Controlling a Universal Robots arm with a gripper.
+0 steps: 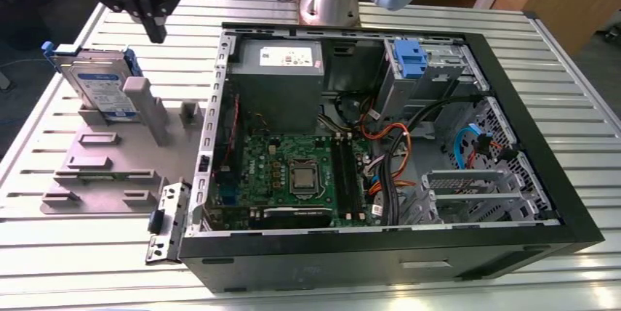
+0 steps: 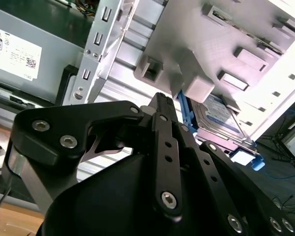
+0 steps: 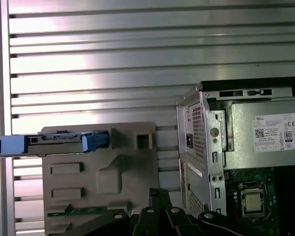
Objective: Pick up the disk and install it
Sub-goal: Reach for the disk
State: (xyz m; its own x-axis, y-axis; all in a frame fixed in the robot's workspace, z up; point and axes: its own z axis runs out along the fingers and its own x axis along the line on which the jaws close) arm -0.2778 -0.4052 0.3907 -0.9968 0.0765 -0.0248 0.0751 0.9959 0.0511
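The disk (image 1: 101, 87) is a silver-grey drive with a blue-and-white label in a blue carrier. It stands on edge in a slot of the grey holder plate (image 1: 97, 173), at the exterior view's left. In both wrist views the disk (image 2: 220, 119) (image 3: 59, 142) is still in that holder, edge-on in the first wrist view. My gripper (image 1: 155, 33) hangs in the air above the holder, a little toward the computer case from the disk and not touching it. Its black fingers (image 2: 161, 105) are shut together with nothing between them, and the gripper (image 3: 157, 195) points down at the holder plate.
An open computer case (image 1: 514, 78) lies on the slatted metal table (image 1: 87, 253), right of the holder. Inside are a grey power supply (image 1: 276, 64), a motherboard (image 1: 291, 173), cables and a blue bracket (image 1: 409, 60) in the drive bay. The arm's base (image 1: 330, 2) stands behind the case.
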